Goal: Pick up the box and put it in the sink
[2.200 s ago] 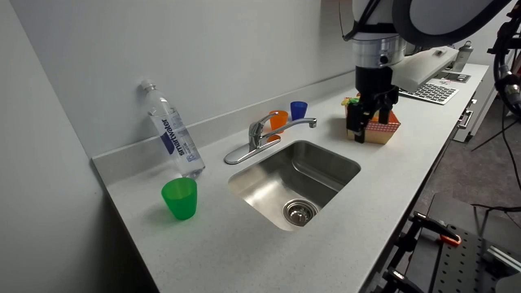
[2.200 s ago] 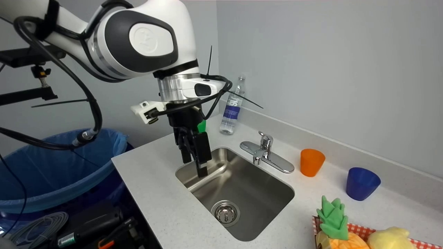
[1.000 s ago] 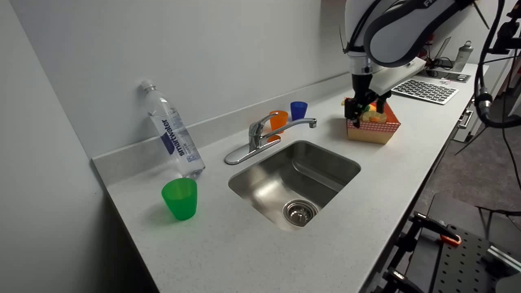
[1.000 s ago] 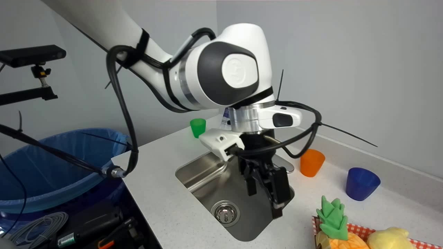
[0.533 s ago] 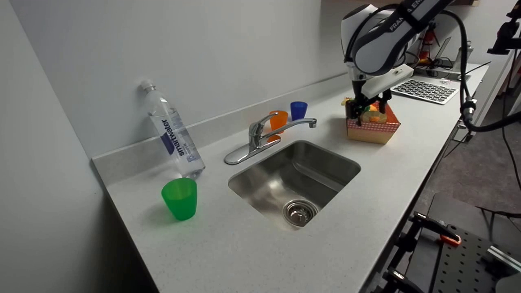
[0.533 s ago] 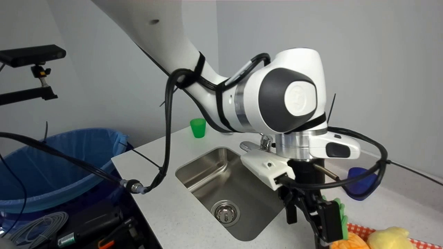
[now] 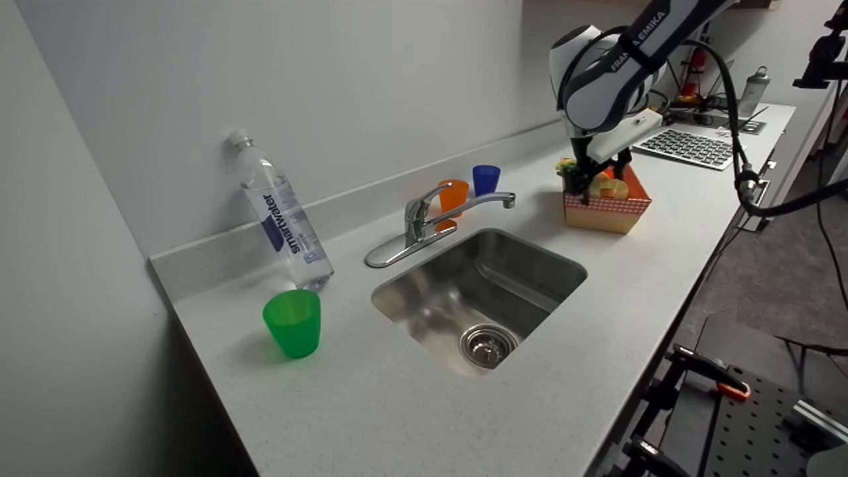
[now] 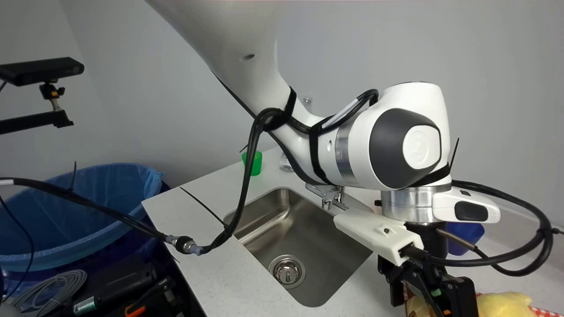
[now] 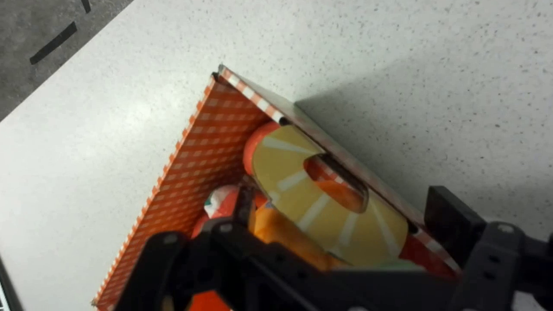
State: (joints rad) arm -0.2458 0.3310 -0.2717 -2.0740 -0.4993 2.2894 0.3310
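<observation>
The tan box (image 7: pixel 599 220) with a red-checked rim stands on the counter beyond the sink. It fills much of the wrist view, where its red-checked inner wall (image 9: pixel 185 172) shows. In an exterior view only a bit of its rim (image 8: pixel 544 312) shows. My gripper (image 7: pixel 601 183) is open over the box; it also shows in the wrist view (image 9: pixel 345 216). One finger is over the inside, among red and orange items; the other is just outside one wall. A yellow slice-shaped panel with a slot lies between them. The steel sink (image 7: pixel 530 271) holds nothing; it also shows in an exterior view (image 8: pixel 308 246).
A chrome faucet (image 7: pixel 414 228) stands behind the sink. Orange (image 7: pixel 454 197) and blue (image 7: pixel 486 180) cups stand along the wall. A green cup (image 7: pixel 293 324) and a leaning water bottle (image 7: pixel 285 222) are at the far corner. A keyboard (image 7: pixel 689 149) lies beyond the box.
My gripper has moved from over the sink area to the box and come down at one of its walls, staying open. The box has not moved.
</observation>
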